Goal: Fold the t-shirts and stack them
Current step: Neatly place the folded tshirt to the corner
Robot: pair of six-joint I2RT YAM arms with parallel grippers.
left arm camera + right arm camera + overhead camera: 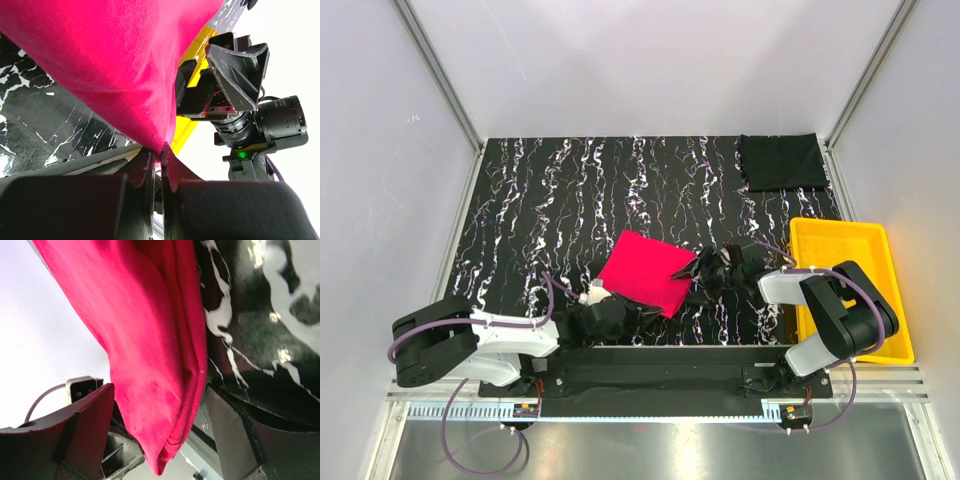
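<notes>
A folded crimson-red t-shirt (643, 270) hangs lifted over the near middle of the table, between my two grippers. My left gripper (632, 313) is shut on its near lower corner; the left wrist view shows the jaws (161, 151) pinched together on a point of red cloth (120, 65). From the right, my right gripper (690, 270) stands open around the shirt's right edge. In the right wrist view the red folds (150, 365) hang between its spread fingers (95, 415) without being clamped. A folded black t-shirt (780, 162) lies flat at the far right corner.
A yellow plastic tray (850, 240) stands at the right edge of the table, beside the right arm; a strip of it (184, 127) shows in the left wrist view. The black white-veined tabletop (540, 210) stretches to the left and back. Grey walls close in the table's sides.
</notes>
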